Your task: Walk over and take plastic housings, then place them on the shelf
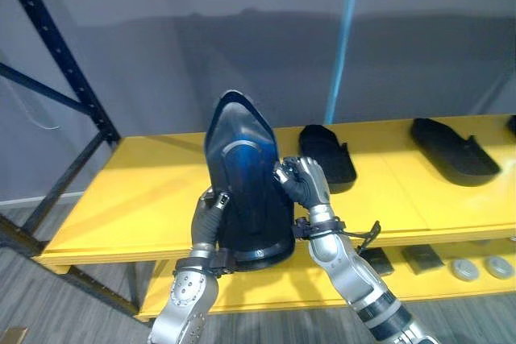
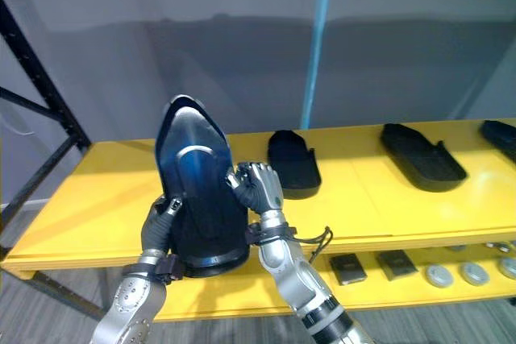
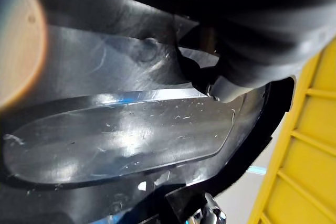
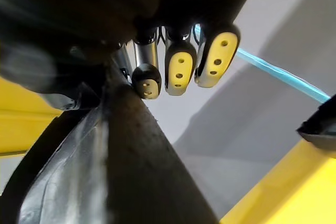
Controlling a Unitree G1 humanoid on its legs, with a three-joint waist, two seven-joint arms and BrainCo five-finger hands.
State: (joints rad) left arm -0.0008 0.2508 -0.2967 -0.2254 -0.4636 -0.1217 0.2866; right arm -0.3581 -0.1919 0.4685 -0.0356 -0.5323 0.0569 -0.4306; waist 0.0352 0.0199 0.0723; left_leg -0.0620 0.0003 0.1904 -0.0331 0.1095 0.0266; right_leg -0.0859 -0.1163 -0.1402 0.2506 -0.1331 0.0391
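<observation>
You had the black plastic housing (image 1: pixel 242 175) upright over the yellow shelf (image 1: pixel 137 191) front edge, left robot hand (image 1: pixel 210 217) and right robot hand (image 1: pixel 306 183) gripping its edges; placing step, and the next move looked like opening the right hand.

Both head eyes look down on the yellow shelf board (image 1: pixel 121 191), sharing the glossy black pointed plastic housing (image 1: pixel 242 191) near the centre; wrist cameras sit against it.

The housing (image 1: pixel 242 191) stands upright between my left hand (image 1: pixel 206 220) and right hand (image 1: pixel 306 184) over the shelf's (image 1: pixel 137 191) front edge, with a second housing (image 1: pixel 326 155) lying behind-right and a third housing (image 1: pixel 453 149) farther right.
</observation>
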